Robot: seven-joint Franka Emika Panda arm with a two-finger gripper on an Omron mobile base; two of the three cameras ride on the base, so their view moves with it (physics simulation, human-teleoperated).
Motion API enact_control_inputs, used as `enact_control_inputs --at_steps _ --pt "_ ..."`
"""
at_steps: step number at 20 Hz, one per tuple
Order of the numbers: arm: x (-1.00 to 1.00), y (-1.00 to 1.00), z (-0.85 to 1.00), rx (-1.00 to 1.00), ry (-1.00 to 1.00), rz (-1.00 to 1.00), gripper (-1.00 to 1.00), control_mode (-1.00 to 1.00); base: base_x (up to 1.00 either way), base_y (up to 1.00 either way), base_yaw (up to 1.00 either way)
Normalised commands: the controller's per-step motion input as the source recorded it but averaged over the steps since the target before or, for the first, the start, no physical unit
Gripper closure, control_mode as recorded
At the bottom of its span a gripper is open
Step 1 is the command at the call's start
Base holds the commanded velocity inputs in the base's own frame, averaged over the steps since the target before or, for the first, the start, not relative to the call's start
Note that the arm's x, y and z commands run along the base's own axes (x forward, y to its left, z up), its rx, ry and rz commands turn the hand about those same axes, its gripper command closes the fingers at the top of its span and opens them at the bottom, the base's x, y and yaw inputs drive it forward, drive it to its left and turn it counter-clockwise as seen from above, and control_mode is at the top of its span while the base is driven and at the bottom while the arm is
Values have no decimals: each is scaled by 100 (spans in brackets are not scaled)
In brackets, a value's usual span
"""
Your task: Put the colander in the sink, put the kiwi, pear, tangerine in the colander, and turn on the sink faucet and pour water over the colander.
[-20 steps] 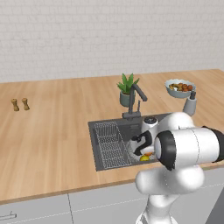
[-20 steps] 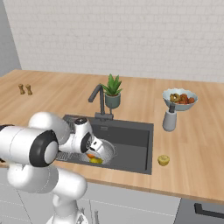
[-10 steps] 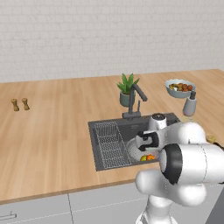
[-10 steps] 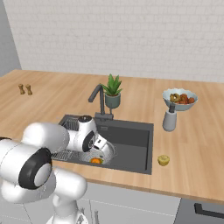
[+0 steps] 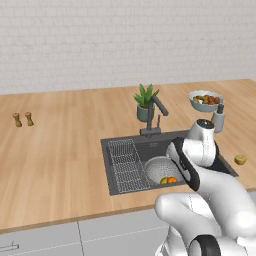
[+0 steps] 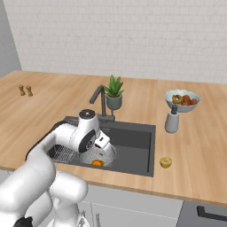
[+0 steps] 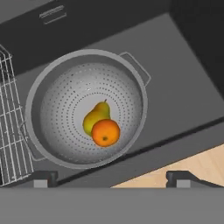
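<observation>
No readable text.
No letters, labels, brands or numbers can be made out on any surface in the three views of the kitchen.

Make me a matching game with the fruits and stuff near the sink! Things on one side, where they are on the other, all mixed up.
Things:
1. tangerine
2. kiwi
3. colander
4. potted plant

Places:
A. on the wooden counter, right of the sink
B. standing in the sink, beside the wire rack
C. behind the sink, next to the faucet
D. inside the colander, touching the pear

Pairs: 1-D, 2-A, 3-B, 4-C
</observation>
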Motion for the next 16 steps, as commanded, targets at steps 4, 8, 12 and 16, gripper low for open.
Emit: enact_control_inputs --at_steps 4,8,12,16 --pt "-7 -70 81 5 0 0 -100 -100 0 0 0" --pt "-2 -88 47 0 0 -2 -100 -100 0 0 0" --pt "0 -91 40 0 0 -4 -100 -100 0 0 0" --pt "0 -87 32 0 0 -3 -100 -100 0 0 0"
